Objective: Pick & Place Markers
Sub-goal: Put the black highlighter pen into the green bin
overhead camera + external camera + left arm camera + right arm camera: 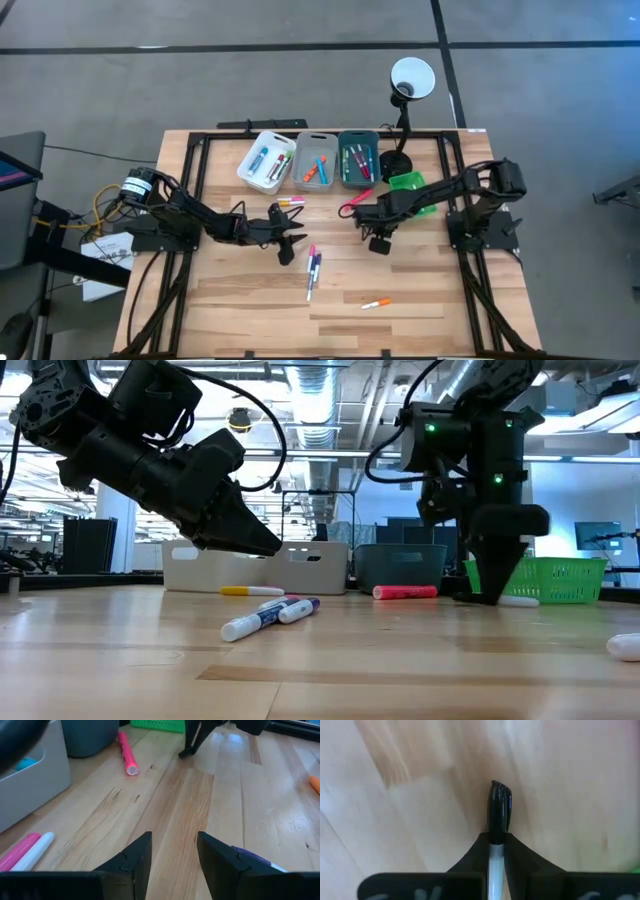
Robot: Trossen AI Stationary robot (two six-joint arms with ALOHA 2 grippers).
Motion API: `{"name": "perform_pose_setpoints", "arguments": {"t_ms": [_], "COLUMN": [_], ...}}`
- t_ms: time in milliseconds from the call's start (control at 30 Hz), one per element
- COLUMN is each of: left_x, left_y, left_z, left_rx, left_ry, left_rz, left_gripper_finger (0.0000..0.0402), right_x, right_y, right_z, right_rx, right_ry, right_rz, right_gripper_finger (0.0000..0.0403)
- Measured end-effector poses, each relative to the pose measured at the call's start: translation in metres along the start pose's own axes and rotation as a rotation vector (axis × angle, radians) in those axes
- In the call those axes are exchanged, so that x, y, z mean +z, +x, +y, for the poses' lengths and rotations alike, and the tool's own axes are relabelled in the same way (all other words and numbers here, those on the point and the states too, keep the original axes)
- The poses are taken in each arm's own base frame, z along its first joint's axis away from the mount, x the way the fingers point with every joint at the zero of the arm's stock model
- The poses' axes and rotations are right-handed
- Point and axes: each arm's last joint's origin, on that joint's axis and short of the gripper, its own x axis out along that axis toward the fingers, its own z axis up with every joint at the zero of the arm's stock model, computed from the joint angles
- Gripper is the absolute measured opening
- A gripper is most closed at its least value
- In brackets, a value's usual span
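My right gripper (380,242) points down at the table's middle right, shut on a marker with a black cap (500,807) and a white barrel. My left gripper (291,244) hovers open left of centre, tilted down, with only bare wood between its fingers (172,855). Loose markers lie flat on the wood: a pink one (351,208), a yellow-and-white one (290,203) beside a pink-and-white one, purple-and-white ones (313,270) just beyond the left gripper, and an orange one (375,303) near the front. My right gripper pinches the marker's white barrel (494,862) just behind the black cap, between its two fingers. The fingers come from above, pointing down, and lie across the marker. The marker sits level at the table top (520,600); whether it is lifted clear I cannot tell.
At the far side stand a white bin (250,165), a grey bin (300,160) and a teal bin (345,140), each with markers inside. A green basket (408,183) sits under the right arm. A lamp (411,80) rises behind them. Bare wood spreads toward the near edge.
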Motion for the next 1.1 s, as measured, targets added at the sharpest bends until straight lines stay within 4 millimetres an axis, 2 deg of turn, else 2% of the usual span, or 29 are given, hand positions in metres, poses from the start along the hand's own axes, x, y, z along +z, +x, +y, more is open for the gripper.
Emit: {"name": "perform_pose_setpoints", "arguments": {"t_ms": [100,200,300,433,600,733,933,1100], "left_x": [0.000,0.000,0.000,0.000,0.000,0.000,0.000,0.000], "left_y": [0.000,0.000,0.000,0.000,0.000,0.000,0.000,0.000], "left_z": [0.000,0.000,0.000,0.000,0.000,0.000,0.000,0.000], "left_rx": [0.000,0.000,0.000,0.000,0.000,0.000,0.000,-0.001], "left_ry": [0.000,0.000,0.000,-0.002,-0.003,-0.006,-0.030,-0.032], "left_rz": [0.000,0.000,0.000,0.000,0.000,0.000,0.000,-0.004], "left_gripper_finger": [0.0152,0.0152,0.0152,0.0152,0.0152,0.0152,0.0152,0.0152], "right_x": [0.000,0.000,0.001,-0.003,-0.024,-0.048,-0.077,-0.081], "right_y": [-0.004,-0.012,-0.032,-0.066,-0.110,-0.132,-0.132,-0.114], "right_z": [-0.001,-0.001,-0.002,-0.007,-0.023,-0.039,-0.061,-0.072], "right_rx": [0.001,0.007,0.007,-0.032,-0.170,-0.236,-0.221,-0.162], "right_ry": [0.007,0.050,0.096,0.153,0.309,0.446,0.623,0.701], "right_rz": [-0.013,-0.028,-0.034,-0.024,-0.054,-0.143,-0.202,-0.266], "right_gripper_finger": [0.0021,0.0039,0.0049,0.0038,0.0028,0.0044,0.0041,0.0035]}}
